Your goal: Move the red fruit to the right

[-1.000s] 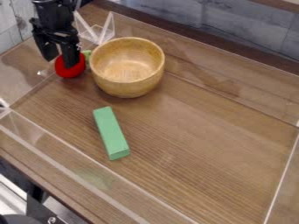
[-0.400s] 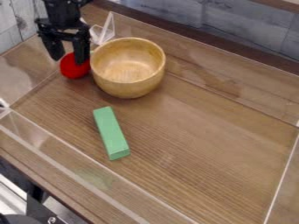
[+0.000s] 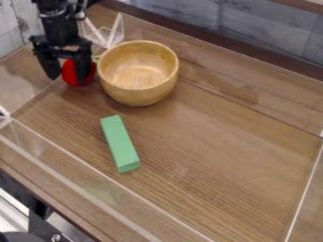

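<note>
Red fruit (image 3: 76, 72) sits between pincer (image 3: 64, 69) fingers, low on wooden table (image 3: 214, 142). Camera view: we read fingers apart, straddling fruit, not clearly clamped. Wooden bowl (image 3: 138, 72) just right of pincer blocks direct path; green block (image 3: 120, 143) well below-right, clear.

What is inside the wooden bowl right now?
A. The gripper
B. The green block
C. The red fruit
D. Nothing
D. The bowl shows only its bare wooden inside; the red fruit sits on the table to its left at the gripper, and the green block lies on the table in front of the bowl.
</note>
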